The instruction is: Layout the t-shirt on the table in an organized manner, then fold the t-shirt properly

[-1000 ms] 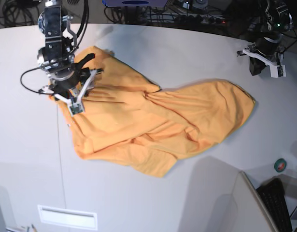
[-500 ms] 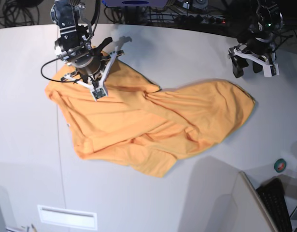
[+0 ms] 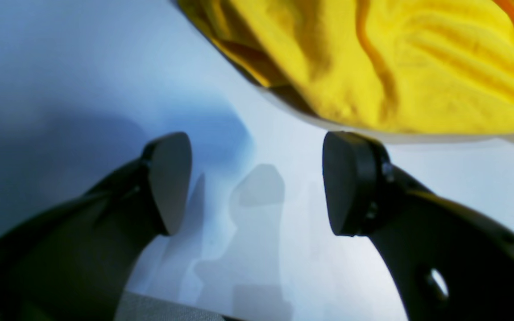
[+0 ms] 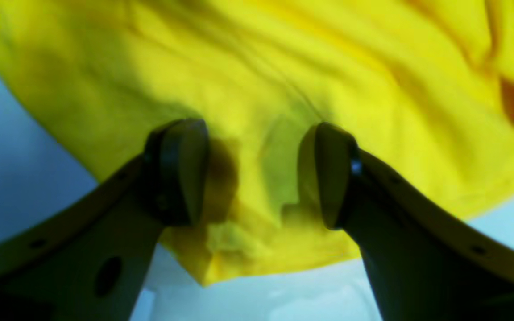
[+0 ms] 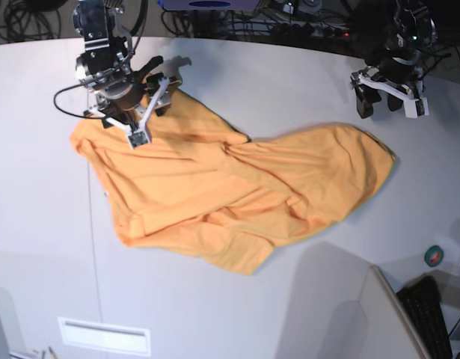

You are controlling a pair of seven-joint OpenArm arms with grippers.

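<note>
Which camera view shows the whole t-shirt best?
The base view: it shows the whole t-shirt spread crumpled on the table, with most of its edge visible. The right wrist view shows only a yellow patch and a corner beneath the open right tool. The left wrist view shows only one edge beyond the open left tool.

Wrist views cut off the blurred t-shirt [image 4: 283,67].

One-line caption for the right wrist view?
Right gripper open above the rumpled yellow t-shirt, near its edge on the white table.
</note>
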